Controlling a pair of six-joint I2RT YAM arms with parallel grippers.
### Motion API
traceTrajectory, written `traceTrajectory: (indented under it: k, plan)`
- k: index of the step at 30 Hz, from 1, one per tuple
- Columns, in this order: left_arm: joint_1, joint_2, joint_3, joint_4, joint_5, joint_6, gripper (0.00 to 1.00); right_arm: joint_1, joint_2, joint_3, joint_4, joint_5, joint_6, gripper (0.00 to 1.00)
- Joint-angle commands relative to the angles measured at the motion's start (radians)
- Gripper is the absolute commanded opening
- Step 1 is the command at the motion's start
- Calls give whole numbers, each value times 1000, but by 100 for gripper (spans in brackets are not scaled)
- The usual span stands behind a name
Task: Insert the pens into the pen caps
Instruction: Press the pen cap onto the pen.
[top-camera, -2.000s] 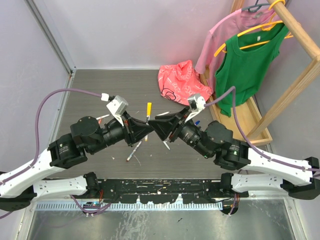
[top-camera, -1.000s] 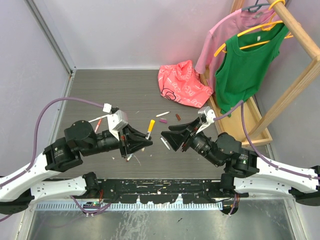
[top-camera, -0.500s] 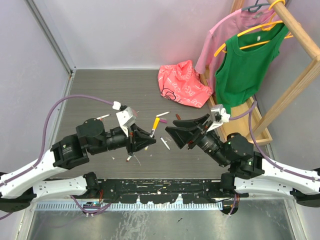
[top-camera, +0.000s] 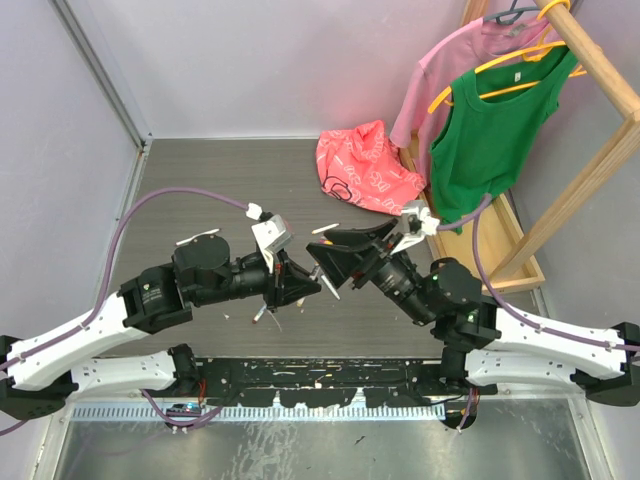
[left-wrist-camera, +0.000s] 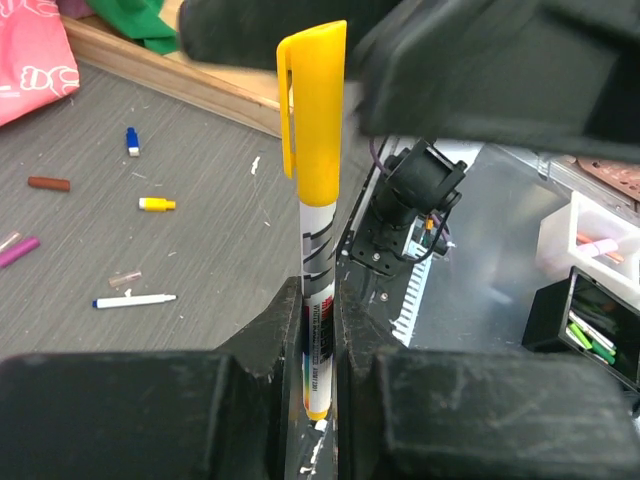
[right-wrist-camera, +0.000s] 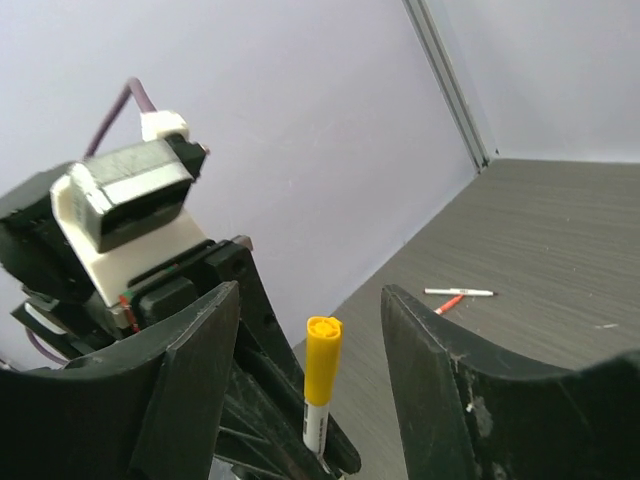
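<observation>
one pen (left-wrist-camera: 318, 335), yellow cap (left-wrist-camera: 312, 110) on top, clamped upright in left gripper (left-wrist-camera: 318, 320).
with right gripper (right-wrist-camera: 308, 300) spread wide either side of yellow cap, gripping nothing, probably best to close squarely and press straight along pen's axis, no tilt.

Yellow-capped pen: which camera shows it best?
Left wrist: the pen stands nearly full length, cap on, clamped in the left gripper. Right wrist shows only its capped end inside the open right gripper. In top external I cannot make it out.
</observation>
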Motion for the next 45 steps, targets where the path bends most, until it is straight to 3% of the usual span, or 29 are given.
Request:
traceTrajectory:
  k: [1, 14, 20, 23, 24, 32, 37, 45]
  plan:
    - [2, -4, 11, 41, 33, -14, 0, 3, 28, 48, 26, 12, 26, 62]
    - [2, -4, 3, 38, 38, -15, 0, 2, 38, 48, 25, 2, 51, 39]
    - [2, -1, 5, 38, 34, -17, 0, 2, 40, 44, 15, 4, 57, 20]
    - [2, 3, 15, 26, 18, -23, 0, 3, 39, 35, 7, 5, 63, 2]
    - [2, 5, 24, 22, 3, -29, 0, 3, 40, 33, -2, 5, 64, 0]
    - [2, -65, 23, 74, -105, -80, 0, 5, 89, 19, -103, -36, 158, 0]
    - [2, -90, 66, 86, -160, -84, 0, 32, 143, -74, -53, -69, 263, 0]
    - [2, -68, 122, 111, -205, -72, 0, 206, 220, -187, -2, 88, 368, 0]
